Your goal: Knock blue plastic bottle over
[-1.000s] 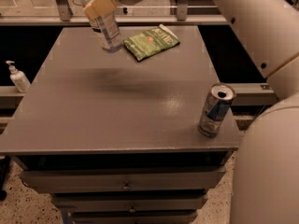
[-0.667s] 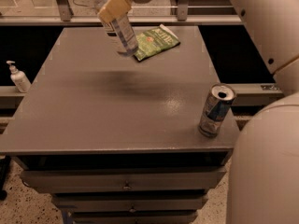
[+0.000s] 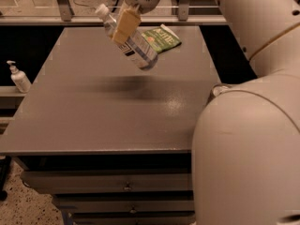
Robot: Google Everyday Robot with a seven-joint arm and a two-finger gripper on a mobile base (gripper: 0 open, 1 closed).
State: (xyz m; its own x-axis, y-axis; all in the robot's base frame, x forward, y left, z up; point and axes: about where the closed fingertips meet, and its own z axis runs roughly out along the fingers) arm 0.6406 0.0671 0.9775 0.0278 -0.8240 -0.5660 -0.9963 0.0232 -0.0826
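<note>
The blue plastic bottle is a clear bottle with a white cap and a blue-and-white label. It hangs tilted in the air over the back middle of the grey table, cap up to the left and base down to the right. Its shadow lies on the tabletop below it. My gripper reaches down from the top of the view and is shut on the bottle's upper body. One tan finger lies across the front of the bottle.
A green snack bag lies at the back of the table behind the bottle. The top of a drink can peeks out beside my arm, which covers the right side. A white pump bottle stands on a ledge at left.
The gripper has carried the bottle right and toward the table's middle. The bottle has tipped further over. The arm now hides most of the can.
</note>
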